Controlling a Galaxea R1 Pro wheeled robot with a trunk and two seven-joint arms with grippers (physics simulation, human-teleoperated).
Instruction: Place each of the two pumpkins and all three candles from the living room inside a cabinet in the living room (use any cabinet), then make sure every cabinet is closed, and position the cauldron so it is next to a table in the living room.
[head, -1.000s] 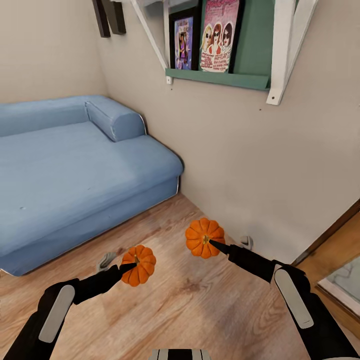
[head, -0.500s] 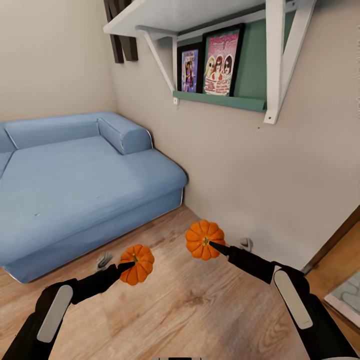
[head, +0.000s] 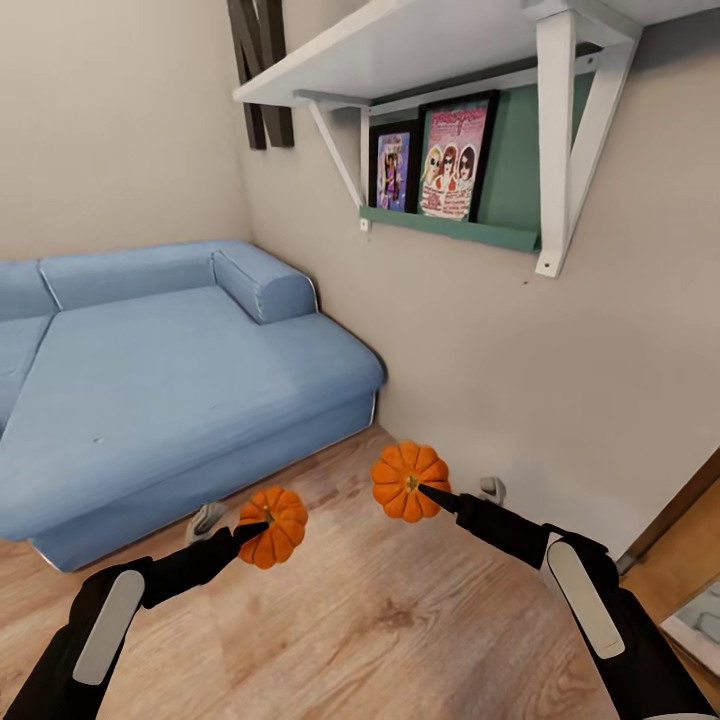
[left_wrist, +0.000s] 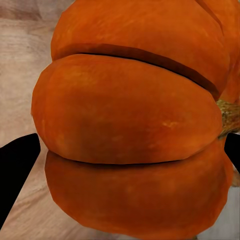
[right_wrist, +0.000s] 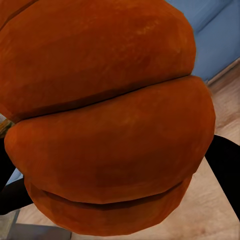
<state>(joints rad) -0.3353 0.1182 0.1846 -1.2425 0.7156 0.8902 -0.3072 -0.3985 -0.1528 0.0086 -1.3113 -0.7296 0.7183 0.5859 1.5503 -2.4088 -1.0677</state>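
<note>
I hold two small ribbed orange pumpkins above the wood floor. My left gripper (head: 262, 528) is shut on one pumpkin (head: 275, 527), low and left of centre in the head view. My right gripper (head: 420, 488) is shut on the other pumpkin (head: 408, 480), slightly higher and to the right. Up close, the left wrist view shows its pumpkin (left_wrist: 130, 125) between dark fingers, and the right wrist view shows its pumpkin (right_wrist: 105, 115) the same way. The candles, the cabinet, the cauldron and the table are out of view.
A blue sofa (head: 170, 380) fills the left side against the corner walls. On the right wall hangs a white shelf (head: 420, 50) with framed pictures (head: 450, 155) on a green ledge. Two small grey shapes near the pumpkins are parts of my own grippers. A doorway edge (head: 680, 510) shows at right.
The camera has tilted up and turned: sofa, shelf and pictures have slid down and right in view. Both arms keep their pumpkins in the same pose.
</note>
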